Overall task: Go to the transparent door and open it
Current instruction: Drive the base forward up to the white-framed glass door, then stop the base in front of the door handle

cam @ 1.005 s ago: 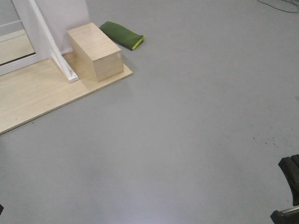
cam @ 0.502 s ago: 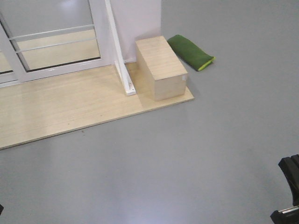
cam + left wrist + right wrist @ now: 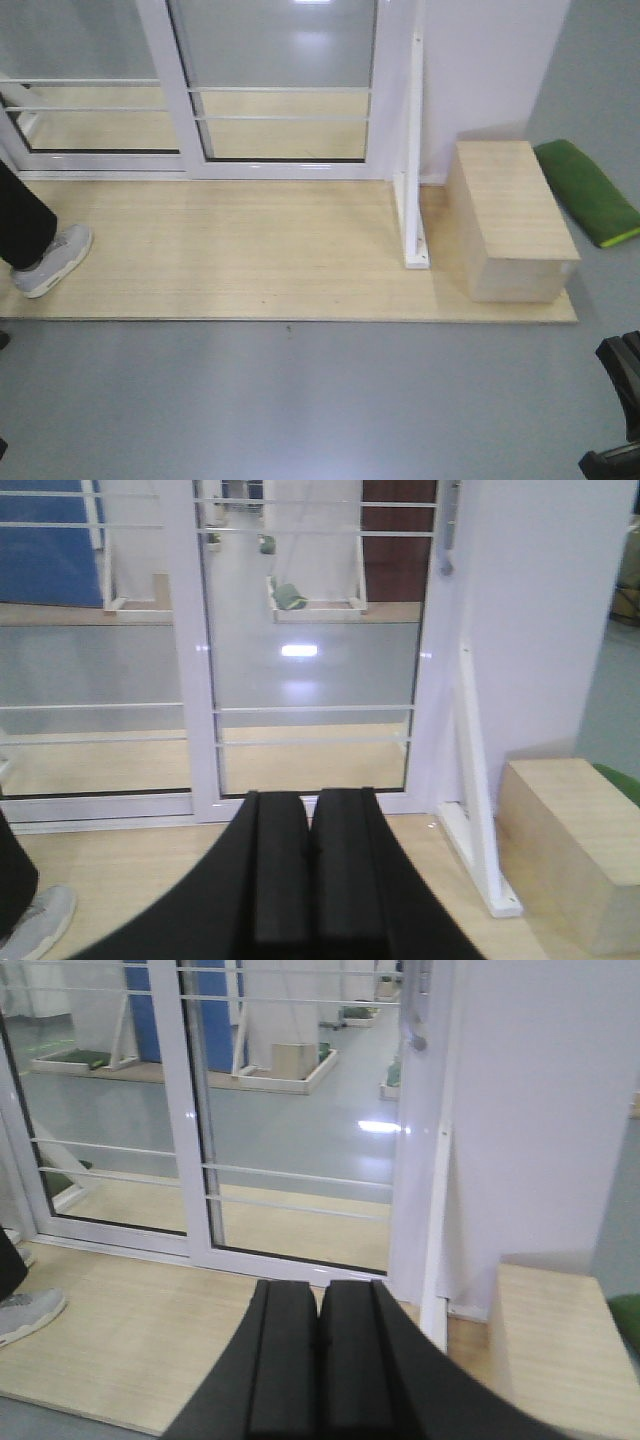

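door panel of clear glass in a white-silver aluminium frame (image 3: 280, 50), straight ahead at the far edge of a pale wooden floor board (image 3: 230, 260). carries two thin horizontal bars low across the glass. right stile tight against a white upright post, with a long curved silver pull handle (image 3: 446, 540) high on that stile, cut off by the top edge of both wrist views. to its left, a second barred glass panel (image 3: 90, 50), beyond a wide white stile.

right of the post, a plain white wall panel (image 3: 490, 60), propped by a slanted white brace (image 3: 412, 200) footed on the board. just beside the brace foot, a pale wooden rectangular box (image 3: 510, 220) at the board's right end. past the box, on the smooth grey floor (image 3: 300, 400), a green padded cushion with a yellow-green edge (image 3: 585, 190), close to the box, contact impossible to tell.

at the left edge, a grey sneaker (image 3: 50, 260) under a black trouser leg (image 3: 20, 225), planted on the board in front of the second panel.

left gripper (image 3: 310, 860) low in its wrist view, black fingers (image 3: 280, 860) pressed together with only a thin seam between, holding nothing, aimed at the door's bottom rail and well apart from it. right gripper (image 3: 320, 1350) likewise closed and empty, pointing toward the door's lower right corner. neither near the handle. at the lower right of the front view, a black piece of robot hardware (image 3: 625, 380) over the grey floor.
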`<state>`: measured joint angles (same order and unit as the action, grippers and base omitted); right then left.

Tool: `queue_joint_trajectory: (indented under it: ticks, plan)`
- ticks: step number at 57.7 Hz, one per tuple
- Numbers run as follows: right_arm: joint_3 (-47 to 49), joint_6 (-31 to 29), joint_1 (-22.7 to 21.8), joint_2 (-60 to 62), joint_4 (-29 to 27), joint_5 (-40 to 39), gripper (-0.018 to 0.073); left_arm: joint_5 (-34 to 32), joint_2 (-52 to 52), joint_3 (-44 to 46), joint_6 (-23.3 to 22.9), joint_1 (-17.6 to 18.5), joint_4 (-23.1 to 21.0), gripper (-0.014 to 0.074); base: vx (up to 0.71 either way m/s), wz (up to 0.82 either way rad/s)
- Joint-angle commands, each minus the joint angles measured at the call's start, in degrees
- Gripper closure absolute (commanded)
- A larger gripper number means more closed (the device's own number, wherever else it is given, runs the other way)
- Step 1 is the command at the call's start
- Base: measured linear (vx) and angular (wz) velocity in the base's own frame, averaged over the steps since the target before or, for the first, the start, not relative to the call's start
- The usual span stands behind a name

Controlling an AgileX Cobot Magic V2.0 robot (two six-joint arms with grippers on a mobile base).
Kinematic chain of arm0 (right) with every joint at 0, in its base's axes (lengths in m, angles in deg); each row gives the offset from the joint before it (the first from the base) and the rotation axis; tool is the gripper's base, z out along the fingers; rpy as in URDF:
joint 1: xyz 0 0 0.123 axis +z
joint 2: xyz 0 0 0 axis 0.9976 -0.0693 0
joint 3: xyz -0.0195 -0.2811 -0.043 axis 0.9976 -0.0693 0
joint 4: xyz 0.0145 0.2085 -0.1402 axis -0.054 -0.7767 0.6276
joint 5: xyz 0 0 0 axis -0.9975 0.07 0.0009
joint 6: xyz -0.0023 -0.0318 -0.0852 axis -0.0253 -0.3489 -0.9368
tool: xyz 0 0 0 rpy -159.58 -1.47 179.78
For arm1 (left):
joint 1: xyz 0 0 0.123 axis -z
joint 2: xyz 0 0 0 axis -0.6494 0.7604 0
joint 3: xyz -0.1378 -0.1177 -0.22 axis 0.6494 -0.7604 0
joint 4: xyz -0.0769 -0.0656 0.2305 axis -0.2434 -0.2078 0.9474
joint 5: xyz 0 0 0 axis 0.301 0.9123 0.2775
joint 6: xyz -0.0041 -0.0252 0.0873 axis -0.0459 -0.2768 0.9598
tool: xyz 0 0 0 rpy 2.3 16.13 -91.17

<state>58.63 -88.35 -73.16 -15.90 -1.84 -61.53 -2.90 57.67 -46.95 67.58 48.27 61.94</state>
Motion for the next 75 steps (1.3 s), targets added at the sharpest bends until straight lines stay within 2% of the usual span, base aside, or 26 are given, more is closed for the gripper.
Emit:
queue_joint_trajectory:
  ticks: [1, 20, 35, 75]
  plan:
    - [-0.79, -0.12, -0.12, 0.80, 0.07, -4.57, 0.0560, -5.04, -0.75, -1.73, -0.42, 0.18, -0.41, 0.0599, 0.50, 0.66]
    - [-0.79, -0.12, -0.12, 0.80, 0.07, -4.57, 0.0560, -5.04, -0.75, -1.73, -0.42, 0.18, -0.41, 0.0599, 0.49, 0.53]
    - [-0.79, -0.12, -0.12, 0.80, 0.07, -4.57, 0.0560, -5.04, -0.75, -1.73, -0.42, 0.18, -0.41, 0.0599, 0.50, 0.23]
    - [-0.79, -0.12, -0.12, 0.80, 0.07, -4.74, 0.0560, -5.04, -0.75, -1.73, -0.42, 0.18, -0.41, 0.0599, 0.42, -0.22]
